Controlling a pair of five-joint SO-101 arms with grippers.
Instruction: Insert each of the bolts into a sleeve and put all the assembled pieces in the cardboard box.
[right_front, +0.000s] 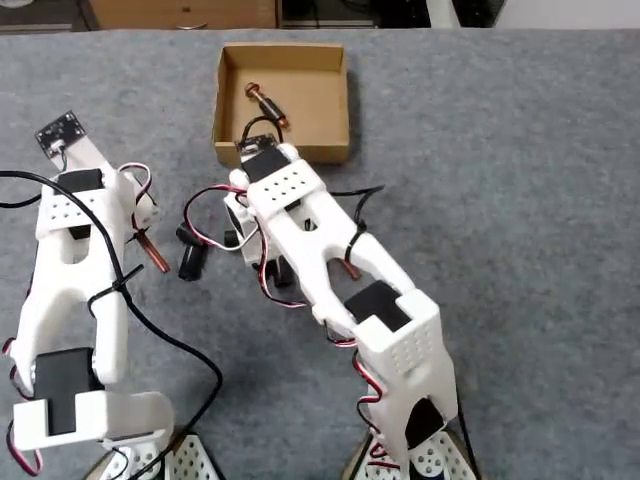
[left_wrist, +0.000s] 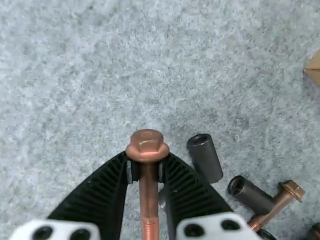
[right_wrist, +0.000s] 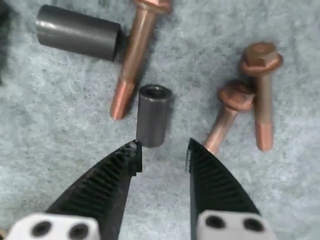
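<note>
1. One assembled piece (right_front: 265, 105), a copper bolt seated in a dark sleeve, is recorded lying on the floor of the cardboard box (right_front: 320, 115), in the half nearer the left arm.
2. A held bolt (left_wrist: 147, 146) is noted in the left gripper (left_wrist: 147, 165). The fingers are closed narrowly on the shank just under the flanged head, and the head stands proud of the fingertips. This bolt is located in front of the box on the left arm's side, well apart from the box's near wall.
3. Two dark sleeves are seen lying on the cloth beside the held bolt, on its side toward the box: a nearer sleeve (left_wrist: 205, 156) and a farther sleeve (left_wrist: 248, 192). A loose bolt (left_wrist: 280, 200) is laid against the farther sleeve.
4. The right gripper (right_wrist: 162, 150) is positioned low over the cloth in front of the box's near wall. Its fingers are set moderately apart and nothing is held between them. A short sleeve (right_wrist: 154, 116) lies just beyond the fingertips, in line with the gap, its open bore turned away from the gripper.
5. Around the short sleeve are logged a long bolt (right_wrist: 136, 55), its threaded tip just beside the sleeve, and a large sleeve (right_wrist: 77, 32) lying beyond that bolt. On the sleeve's other side are a third bolt (right_wrist: 262, 95) and a fourth bolt (right_wrist: 227, 112), their heads touching. Whether any of these are the items of entry 3 cannot be told.
6. A grey cloth (right_front: 520, 200) is spread over the table. The box stands on it at the side farthest from the arms' bases.
</note>
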